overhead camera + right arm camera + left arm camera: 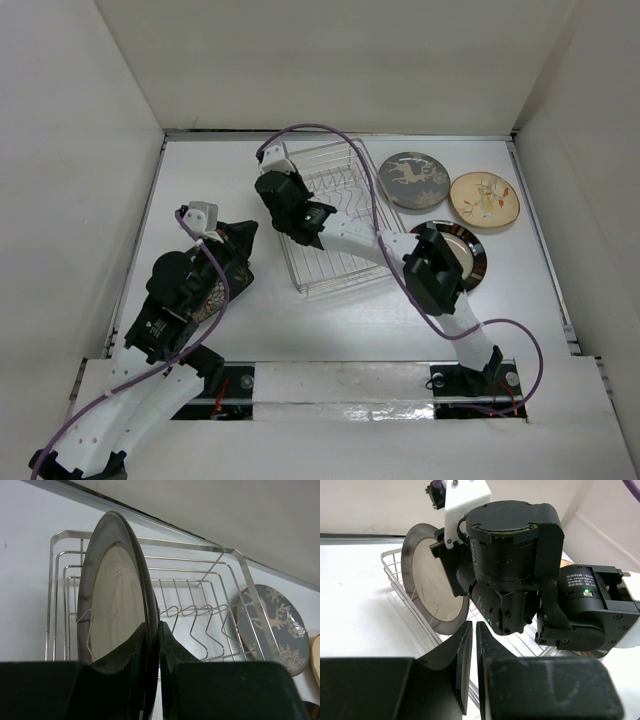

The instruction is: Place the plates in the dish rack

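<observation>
Dish rack [345, 268]: bright polished metal wire; dark-rimmed plate [112, 610]: glossy glazed rim, matt cream centre; grey plate [275, 625]: smooth satin glaze; right gripper [152, 626] fingers [127, 652]: matt black plastic, faintly rough.

This is looking like a robotics lab test cell: plain white panel walls [70, 150] are standing left, right and beyond the right hand [152, 630], a white worktop [210, 170] is lying under it, and purple cables [330, 128] are trailing over black-and-white robot arms [350, 235].
</observation>
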Available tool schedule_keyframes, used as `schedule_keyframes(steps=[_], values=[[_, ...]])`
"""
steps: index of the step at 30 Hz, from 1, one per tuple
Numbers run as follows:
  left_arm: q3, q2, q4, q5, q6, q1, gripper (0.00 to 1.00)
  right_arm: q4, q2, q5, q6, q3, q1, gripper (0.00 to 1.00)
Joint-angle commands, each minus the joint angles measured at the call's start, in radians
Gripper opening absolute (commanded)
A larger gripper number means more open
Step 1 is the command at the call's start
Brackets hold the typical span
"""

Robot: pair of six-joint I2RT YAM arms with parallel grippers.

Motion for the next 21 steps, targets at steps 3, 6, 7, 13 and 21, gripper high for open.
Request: schedule_keyframes(steps=[3, 6, 7, 13, 21], values=[[-0.002, 0.001, 0.025, -0.008, 0.001, -0.003, 0.06, 0.034, -0.016, 0.01, 0.103, 0.042, 0.012, 0.24], [0.0, -0.01, 0.033, -0.017, 0.001, -0.003, 0.08, 0.006, -0.029, -0.013, 0.126, 0.022, 0.012, 0.31], [-0.003, -0.012, 0.033, -0.023, -0.002, -0.003, 0.09, 0.008, -0.044, -0.017, 0.126, 0.016, 0.012, 0.32], [-0.007, -0.045, 0.044, -0.048, -0.007, 0.01, 0.2, 0.029, -0.145, -0.107, 0.189, -0.069, 0.012, 0.51], [-0.011, -0.091, 0.055, -0.11, -0.025, 0.021, 0.28, 0.106, -0.351, -0.24, 0.241, -0.238, 0.012, 0.64]])
